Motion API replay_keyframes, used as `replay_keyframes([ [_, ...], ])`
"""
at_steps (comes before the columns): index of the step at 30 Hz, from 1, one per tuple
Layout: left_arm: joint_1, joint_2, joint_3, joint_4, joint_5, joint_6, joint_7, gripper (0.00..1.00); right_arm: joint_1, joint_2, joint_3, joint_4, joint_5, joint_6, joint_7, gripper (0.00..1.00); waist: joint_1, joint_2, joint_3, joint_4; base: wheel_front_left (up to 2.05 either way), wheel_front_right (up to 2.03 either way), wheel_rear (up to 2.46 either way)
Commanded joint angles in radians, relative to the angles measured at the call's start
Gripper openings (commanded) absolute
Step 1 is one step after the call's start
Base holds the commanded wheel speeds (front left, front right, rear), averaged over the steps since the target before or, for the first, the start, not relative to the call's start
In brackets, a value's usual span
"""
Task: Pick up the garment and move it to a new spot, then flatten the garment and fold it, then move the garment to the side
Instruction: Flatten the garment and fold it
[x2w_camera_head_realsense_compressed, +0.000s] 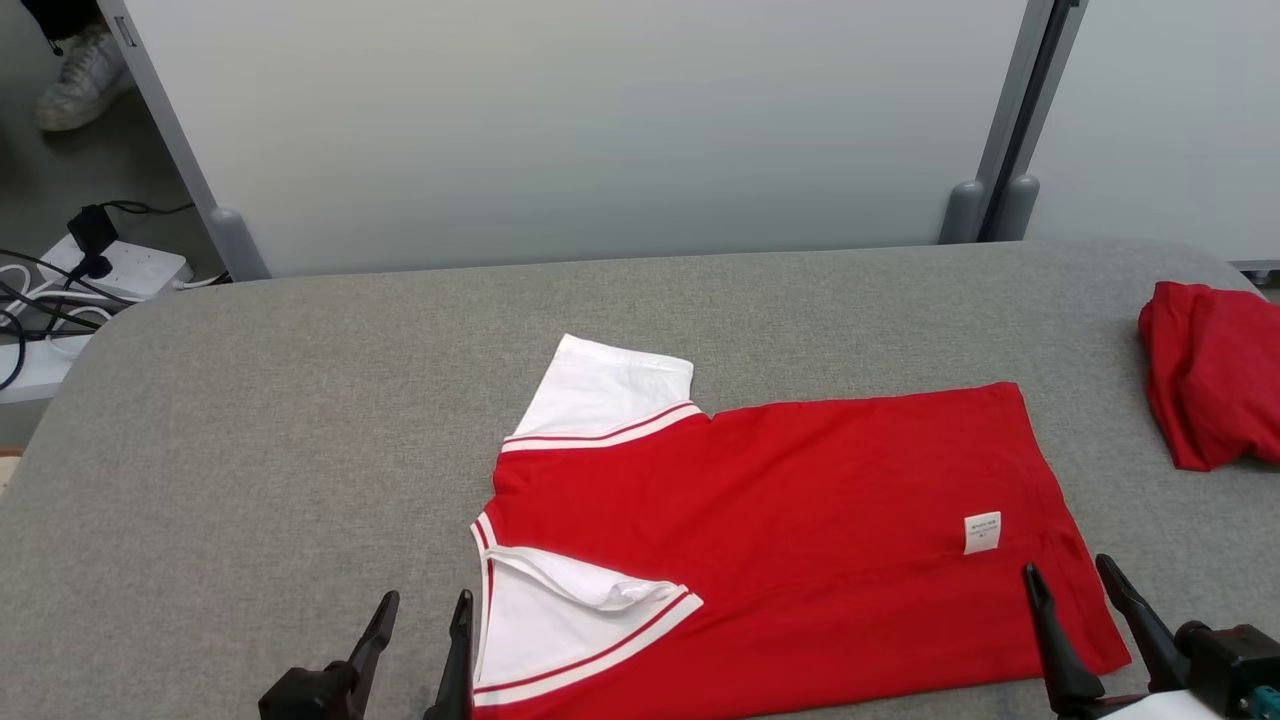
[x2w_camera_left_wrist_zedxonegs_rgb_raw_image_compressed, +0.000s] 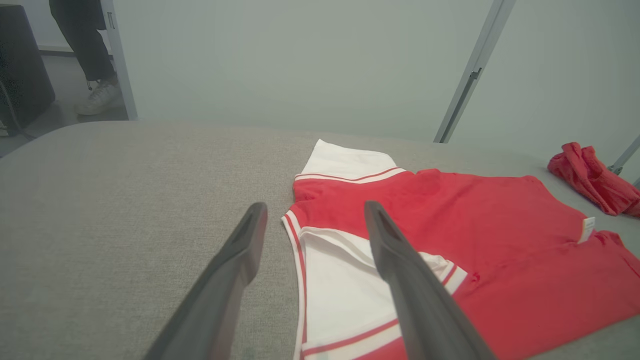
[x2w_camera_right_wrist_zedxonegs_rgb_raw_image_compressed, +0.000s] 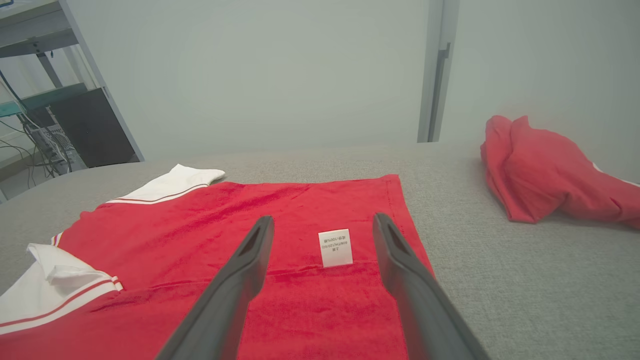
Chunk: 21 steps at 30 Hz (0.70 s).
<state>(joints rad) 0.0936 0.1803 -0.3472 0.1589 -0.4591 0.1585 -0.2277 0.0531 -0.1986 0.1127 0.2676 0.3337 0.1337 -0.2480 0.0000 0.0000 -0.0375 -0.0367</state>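
The garment (x2w_camera_head_realsense_compressed: 800, 520) is a red shirt with white, red-striped sleeves, spread on the grey padded table (x2w_camera_head_realsense_compressed: 300, 420), its body partly folded over and a white care label showing near its right hem. My left gripper (x2w_camera_head_realsense_compressed: 425, 605) stands open at the near edge, just left of the shirt's near sleeve; from the left wrist its fingers straddle the sleeve's edge on the garment (x2w_camera_left_wrist_zedxonegs_rgb_raw_image_compressed: 500, 235). My right gripper (x2w_camera_head_realsense_compressed: 1070, 575) is open over the near right corner of the hem. Seen from the right wrist, the label on the garment (x2w_camera_right_wrist_zedxonegs_rgb_raw_image_compressed: 200, 220) lies between my fingers (x2w_camera_right_wrist_zedxonegs_rgb_raw_image_compressed: 240, 280).
A second red cloth (x2w_camera_head_realsense_compressed: 1215, 375) lies crumpled at the table's right edge. Grey partition panels (x2w_camera_head_realsense_compressed: 600, 130) stand behind the table. A power strip with cables (x2w_camera_head_realsense_compressed: 110, 270) sits on the floor at far left, beside a person's white shoe (x2w_camera_head_realsense_compressed: 80, 85).
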Motion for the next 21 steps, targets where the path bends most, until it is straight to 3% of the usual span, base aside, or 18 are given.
replay_keyframes([
  [1, -0.064, 0.012, 0.031, -0.022, -0.003, 0.002, -0.001, 1.00, -0.017, -0.027, 0.022, -0.023, 0.004, -0.003, -0.014, 1.00, 0.0000, 0.0000, 0.004, 0.001, 0.00, 0.00, 0.00],
  [9, -0.186, 0.019, 0.042, -0.012, -0.016, 0.001, 0.061, 1.00, -0.034, -0.026, 0.022, -0.027, 0.005, -0.003, -0.014, 1.00, 0.0000, 0.0000, 0.046, 0.005, 0.00, 0.00, 0.00],
  [21, -0.496, 0.031, 0.032, 0.091, -0.029, -0.042, 0.204, 1.00, -0.135, -0.036, 0.041, -0.058, -0.003, -0.003, -0.014, 1.00, 0.0000, 0.0000, 0.219, -0.032, 0.00, 0.00, 0.00],
])
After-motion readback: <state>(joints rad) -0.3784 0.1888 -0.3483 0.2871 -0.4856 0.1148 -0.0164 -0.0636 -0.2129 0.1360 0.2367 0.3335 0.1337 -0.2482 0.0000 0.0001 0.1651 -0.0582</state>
